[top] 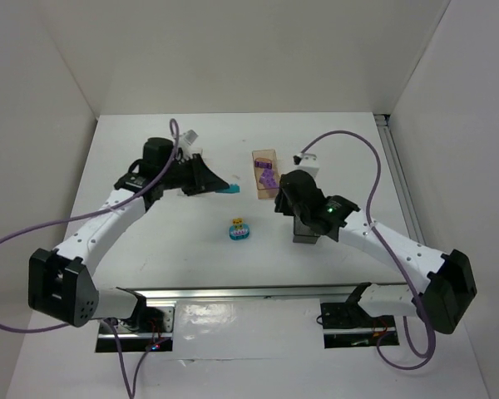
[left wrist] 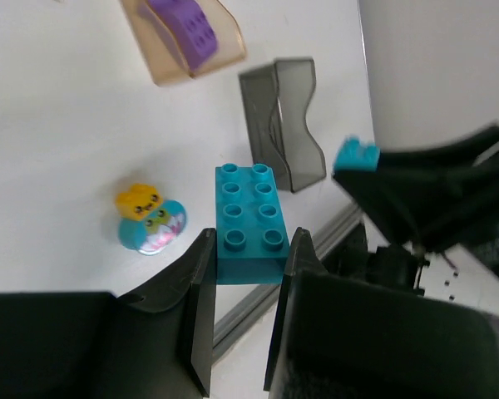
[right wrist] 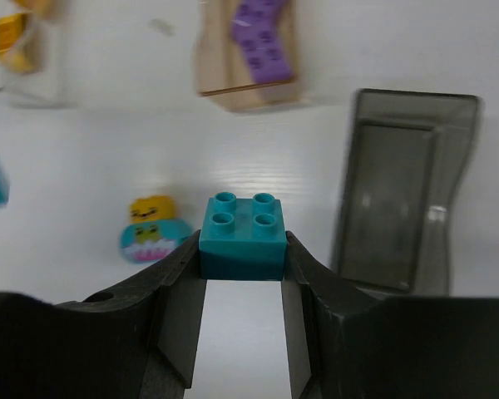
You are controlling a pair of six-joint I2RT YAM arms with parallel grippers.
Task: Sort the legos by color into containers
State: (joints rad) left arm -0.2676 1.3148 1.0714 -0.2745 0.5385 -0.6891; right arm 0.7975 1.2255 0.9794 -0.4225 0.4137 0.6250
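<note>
- Left gripper clamped on the long teal brick, apparently carrying it to a bin.
- Right gripper pinches the small teal brick near the empty grey bin, its likely destination.
- Orange-tan bin holds a purple brick.
- Yellow-topped teal piece lies loose on the table, obstructing nothing.

Teal brick is glossy plastic, grey bin translucent, table matt.

teal brick held by left gripper | purple brick contained in orange-tan bin | yellow-teal piece laid on table
</note>
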